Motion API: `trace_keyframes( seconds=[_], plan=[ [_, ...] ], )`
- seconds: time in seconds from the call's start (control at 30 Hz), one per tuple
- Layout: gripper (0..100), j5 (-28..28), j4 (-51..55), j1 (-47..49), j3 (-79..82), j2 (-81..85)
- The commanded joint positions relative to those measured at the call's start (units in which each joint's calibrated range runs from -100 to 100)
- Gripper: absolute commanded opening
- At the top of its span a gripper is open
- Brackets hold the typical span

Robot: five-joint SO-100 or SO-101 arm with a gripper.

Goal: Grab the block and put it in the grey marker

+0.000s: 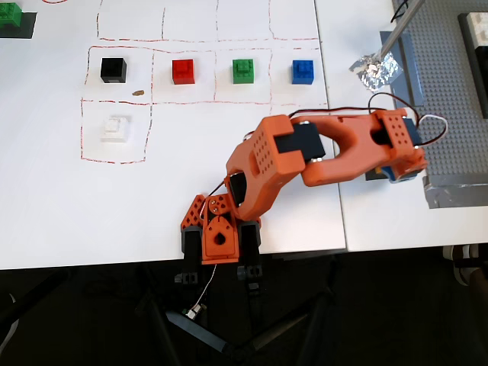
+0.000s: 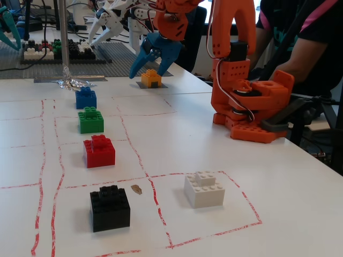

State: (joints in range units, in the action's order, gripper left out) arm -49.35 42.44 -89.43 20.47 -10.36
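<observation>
The orange-yellow block [image 2: 151,77] sits on the dark-grey marker [image 2: 143,85] at the far side of the white table in the fixed view. My gripper [image 2: 150,68], with blue fingers [image 2: 140,60], is down around the block with its jaws spread open, not touching it. In the overhead view the arm's wrist [image 1: 396,141] covers the block; only a corner of the marker [image 1: 374,174] shows at the table's right side, beside the gripper [image 1: 398,174].
Black [image 1: 113,70], red [image 1: 183,71], green [image 1: 243,70] and blue [image 1: 303,71] bricks stand in a row of red-lined squares, with a white brick [image 1: 116,128] below. Crumpled foil [image 1: 375,69] on a rod, a studded grey baseplate [image 1: 450,91] and a tape strip [image 1: 457,194] lie at the right.
</observation>
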Motion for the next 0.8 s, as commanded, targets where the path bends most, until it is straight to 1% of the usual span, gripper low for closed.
trace_keyframes(
  seconds=[0.0, 0.1, 0.3, 0.37, 0.43, 0.57, 0.77],
  plan=[
    [36, -0.1, -0.7, -2.0, -0.8, 5.9],
    [41, -0.6, 2.0, -2.1, -1.0, 8.4],
    [48, -2.5, 15.6, -2.7, -4.6, 15.5],
    [48, -2.3, 18.7, -2.1, -5.0, 18.2],
    [41, -2.4, 21.6, -1.1, -5.0, 21.1],
    [16, -0.8, 24.4, 2.5, -3.2, 27.4],
    [5, 1.4, 24.9, 10.3, 4.5, 37.4]
  ],
)
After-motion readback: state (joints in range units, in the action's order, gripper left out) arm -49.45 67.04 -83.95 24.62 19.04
